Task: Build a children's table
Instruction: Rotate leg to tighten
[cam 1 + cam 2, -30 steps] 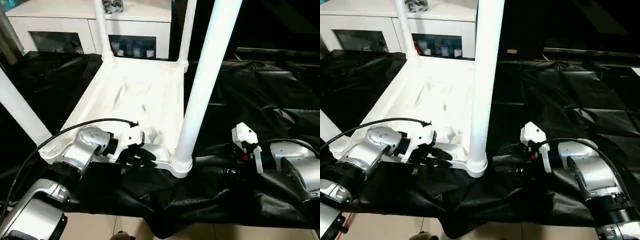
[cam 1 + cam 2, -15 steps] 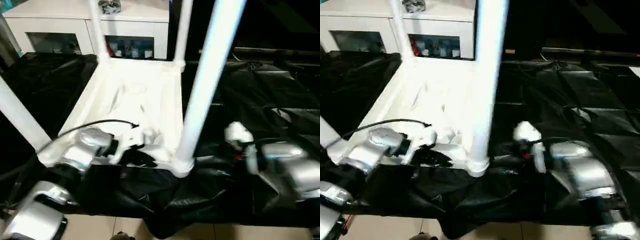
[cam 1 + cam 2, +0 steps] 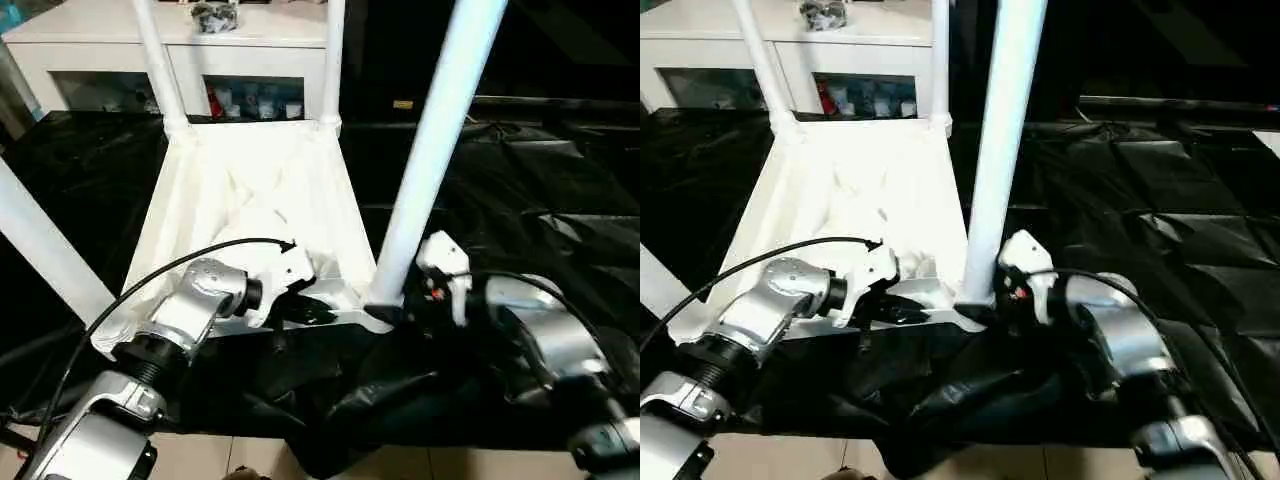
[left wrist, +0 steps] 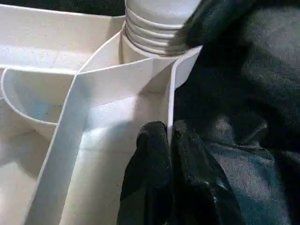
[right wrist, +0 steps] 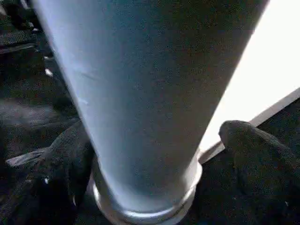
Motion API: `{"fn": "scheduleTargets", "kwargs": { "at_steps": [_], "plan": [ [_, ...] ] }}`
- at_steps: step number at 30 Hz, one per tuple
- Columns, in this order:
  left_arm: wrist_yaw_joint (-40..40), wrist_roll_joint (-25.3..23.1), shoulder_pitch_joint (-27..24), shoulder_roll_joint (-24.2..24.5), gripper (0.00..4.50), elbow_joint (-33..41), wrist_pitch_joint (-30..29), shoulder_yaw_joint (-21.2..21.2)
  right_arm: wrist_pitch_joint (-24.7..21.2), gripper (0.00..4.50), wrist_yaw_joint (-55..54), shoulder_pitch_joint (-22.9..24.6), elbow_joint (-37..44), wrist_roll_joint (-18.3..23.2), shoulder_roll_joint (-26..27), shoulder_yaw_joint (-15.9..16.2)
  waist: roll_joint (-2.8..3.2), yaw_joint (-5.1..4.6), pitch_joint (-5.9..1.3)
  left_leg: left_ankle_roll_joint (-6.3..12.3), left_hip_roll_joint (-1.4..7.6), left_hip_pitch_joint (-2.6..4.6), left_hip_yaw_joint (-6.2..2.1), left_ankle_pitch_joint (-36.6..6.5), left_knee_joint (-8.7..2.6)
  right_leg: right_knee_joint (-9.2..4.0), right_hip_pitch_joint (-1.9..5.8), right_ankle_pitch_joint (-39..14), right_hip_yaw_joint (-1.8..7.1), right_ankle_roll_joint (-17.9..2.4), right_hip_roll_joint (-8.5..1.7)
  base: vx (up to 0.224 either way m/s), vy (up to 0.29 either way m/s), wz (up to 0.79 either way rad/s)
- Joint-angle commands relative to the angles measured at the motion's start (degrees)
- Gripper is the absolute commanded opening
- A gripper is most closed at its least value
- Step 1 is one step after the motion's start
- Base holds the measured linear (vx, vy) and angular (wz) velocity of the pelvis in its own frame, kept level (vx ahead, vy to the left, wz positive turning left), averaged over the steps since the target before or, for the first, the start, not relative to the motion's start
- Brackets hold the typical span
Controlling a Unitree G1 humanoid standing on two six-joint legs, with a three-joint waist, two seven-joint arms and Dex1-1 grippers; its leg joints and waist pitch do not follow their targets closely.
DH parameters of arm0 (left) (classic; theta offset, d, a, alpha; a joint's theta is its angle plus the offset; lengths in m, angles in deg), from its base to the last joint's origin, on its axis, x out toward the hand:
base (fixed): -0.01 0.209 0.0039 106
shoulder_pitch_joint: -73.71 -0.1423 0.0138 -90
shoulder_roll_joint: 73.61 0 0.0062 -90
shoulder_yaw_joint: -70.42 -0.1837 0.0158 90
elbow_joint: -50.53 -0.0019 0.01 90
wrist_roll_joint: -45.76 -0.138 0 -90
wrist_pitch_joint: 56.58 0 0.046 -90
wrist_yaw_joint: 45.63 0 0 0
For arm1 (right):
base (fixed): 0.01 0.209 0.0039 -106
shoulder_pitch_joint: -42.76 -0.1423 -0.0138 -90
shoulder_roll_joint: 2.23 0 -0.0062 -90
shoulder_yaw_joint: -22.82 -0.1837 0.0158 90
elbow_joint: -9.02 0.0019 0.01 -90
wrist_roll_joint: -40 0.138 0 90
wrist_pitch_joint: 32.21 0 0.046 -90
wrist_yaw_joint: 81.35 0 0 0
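white plastic rectangular table top (image 3: 250, 200) lies upside down on the black sheet (image 3: 540, 190), ribbed underside up, filling the centre-left of the head view. four long tapered white tube legs stand in its round corner sockets: the near-right leg (image 3: 430, 160) rises through the middle of the frame to the top edge, the near-left leg (image 3: 40, 245) leans out past the left edge, and the far-left leg (image 3: 155, 60) and far-right leg (image 3: 333, 60) stand at the upper left, in front of the white glass-door cabinet (image 3: 180, 60) along the top of the frame.

left gripper (image 4: 169, 136), at lower centre-left of the head view, is pinched closed on the thin rim wall of the table top near the near-right socket; in its wrist view one black finger sits inside the wall, the other outside against the black sheet.

right gripper (image 5: 150, 154), at centre-right of the head view, sits at the foot of the near-right leg just above its socket collar. its two black fingers (image 5: 65, 159) are spread wide, one on either side of the tube; the leg fills the gap between them, but whether the pads press on it cannot be told.
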Motion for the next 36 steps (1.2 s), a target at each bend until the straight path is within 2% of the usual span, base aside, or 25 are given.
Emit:
{"fn": "scheduleTargets", "kwargs": {
  "at_steps": [1,14,17,19,23,24,25,28,30,32,35,36],
  "plan": [
    [0.52,0.81,-1.95,-1.02,0.0,-0.34,-1.39,0.63,0.66,4.1,-0.37,-1.43,-1.12,-0.33,0.03,0.47,-1.1,-0.01,-3.43,1.67,1.24,0.56,-0.84,-13.77,-3.9,-5.1,2.23,-14.17,1.85,-11.76,-2.59,0.0,0.0,0.0],
    [1.57,0.4,-2.55,0.01,0.0,1.32,-2.86,1.1,2.67,3.0,0.78,-3.09,-5.73,-0.74,1.67,1.16,-1.45,-0.64,-3.19,1.58,1.25,0.53,-0.89,-15.52,-4.09,-5.46,2.12,-17.55,1.88,-10.88,-2.61,0.0,0.0,0.0],
    [5.18,-0.05,-2.34,-1.11,0.0,0.81,-3.58,2.3,3.13,2.83,-2.39,-3.09,-8.24,-0.49,4.05,0.3,-1.44,-1.04,-3.03,1.37,1.21,0.51,-0.92,-16.21,-4.17,-5.65,1.96,-19.18,1.89,-10.77,-2.71,0.0,0.0,0.0],
    [10.69,-0.72,-1.2,-3.15,0.0,-1.01,-3.42,3.83,3.58,2.77,-8.83,-4.02,-11.77,-1.0,6.77,-1.28,-1.5,-1.63,-2.92,0.54,1.16,0.56,-1.09,-17.53,-4.31,-5.93,1.89,-22.3,1.74,-10.03,-2.69,0.0,0.0,0.0],
    [18.53,-1.04,0.67,-6.75,0.0,-3.42,-4.11,6.02,3.94,2.75,-18.47,-5.78,-16.78,-0.99,11.17,-3.82,-1.4,-2.03,-2.93,-0.19,1.06,0.74,-1.21,-18.79,-4.38,-6.26,1.69,-24.47,1.67,-9.46,-2.74,0.0,0.0,0.0],
    [22.74,-1.49,1.62,-8.98,0.0,-4.4,-4.52,6.62,3.85,2.75,-24.47,-6.86,-19.61,-1.27,13.97,-4.83,-1.41,-2.1,-2.93,-0.22,1.08,0.74,-1.18,-18.75,-4.41,-6.26,1.64,-23.87,1.72,-9.48,-2.68,0.0,0.0,0.0],
    [24.25,-1.59,2.08,-10.03,0.0,-4.88,-4.73,6.78,3.84,2.75,-27.5,-7.36,-20.83,-1.84,15.32,-4.87,-1.37,-2.24,-2.97,-0.32,1.03,0.78,-1.1,-18.73,-4.39,-6.26,1.49,-23.03,1.8,-9.72,-2.63,0.0,0.0,0.0],
    [26.36,-1.73,2.73,-11.6,0.0,-5.58,-4.95,6.94,4.1,2.75,-30.95,-7.9,-22.04,-3.34,17.74,-3.82,-1.41,-2.34,-3.11,-0.24,0.99,0.59,-1.13,-17.81,-4.43,-6.1,1.79,-21.1,1.73,-9.93,-2.62,0.0,0.0,0.0],
    [26.0,-2.4,2.85,-12.28,0.0,-5.8,-4.65,6.59,5.26,2.75,-30.48,-8.08,-22.44,-3.93,19.57,-2.88,-1.38,-2.29,-3.12,0.45,0.96,0.63,-1.03,-17.77,-4.4,-6.19,1.73,-20.11,1.79,-9.97,-2.61,0.0,0.0,0.0],
    [24.24,-3.13,2.49,-11.92,0.0,-5.77,-3.63,5.63,6.38,3.3,-27.87,-8.11,-22.36,-3.39,20.17,-2.81,-1.36,-2.16,-3.17,0.86,1.0,0.67,-0.99,-17.56,-4.43,-6.18,1.85,-19.26,1.82,-10.0,-2.6,0.0,0.0,0.0],
    [21.29,-3.21,1.57,-10.56,0.0,-5.06,-1.92,4.64,6.45,3.47,-23.77,-8.48,-22.28,-1.7,19.44,-3.73,-1.4,-2.14,-3.15,1.4,1.01,0.48,-1.0,-17.52,-4.51,-6.13,2.04,-18.21,1.8,-10.31,-2.6,0.0,0.0,0.0],
    [19.88,-2.95,1.16,-9.9,0.0,-4.46,-1.57,4.32,7.02,3.66,-22.58,-8.64,-22.33,-1.74,18.72,-3.71,-1.39,-2.19,-3.12,1.43,1.04,0.46,-1.03,-17.45,-4.59,-6.11,2.07,-18.37,1.79,-10.34,-2.62,0.0,0.0,0.0]
  ]
}}
